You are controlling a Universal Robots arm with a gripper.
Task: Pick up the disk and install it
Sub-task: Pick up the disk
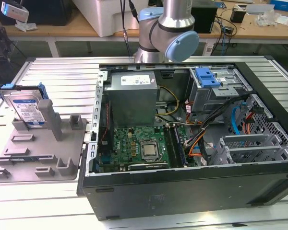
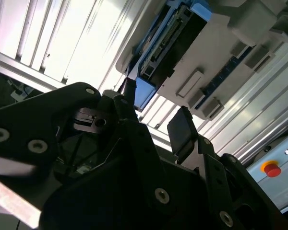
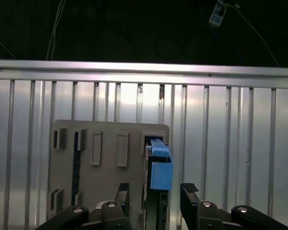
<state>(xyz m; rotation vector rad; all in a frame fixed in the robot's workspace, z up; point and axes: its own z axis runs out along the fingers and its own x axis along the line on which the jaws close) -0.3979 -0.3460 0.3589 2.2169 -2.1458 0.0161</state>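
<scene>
While the jaws stand spread with nothing between them, the disk (image 1: pixel 25 106), a flat silver hard drive with a blue-and-white label and a blue plastic rail frame, stands on edge, slightly tilted, in a slot of the grey plastic fixture plate (image 1: pixel 38 153).

Exterior view: the plate lies on the slatted aluminium bench (image 1: pixel 53 72), near the bench edge on the exterior view's left. The disk is at the plate's far corner on that same side. Just beside the plate, toward the exterior view's right, an open black tower computer case (image 1: pixel 182 191) lies on its side. Inside it are a grey metal power supply box (image 1: pixel 132 96), a green motherboard (image 1: pixel 134 143) and a blue ribbed plastic bracket (image 1: pixel 207 76) on the drive cage at the far side. The silver-and-blue robot arm (image 1: pixel 168 28) rises behind the case's far edge, well apart from the disk.

Second wrist view: black two-finger gripper (image 2: pixel 156 120) parted, fingers (image 2: pixel 182 132) bare and touching nothing. Disk (image 2: pixel 170 40) beyond them, edge-on in the fixture plate (image 2: pixel 221 52), apart from the fingertips. A red push button (image 2: pixel 271 168) shows on a pale panel.

First wrist view: gripper (image 3: pixel 156 190) partly open. Disk (image 3: pixel 161 175) edge-on with its blue rail toward the camera, lined up with the gap between the fingers but not touched. It sits at one corner of the fixture plate (image 3: pixel 110 143), with bench slats (image 3: pixel 230 143) all round.
</scene>
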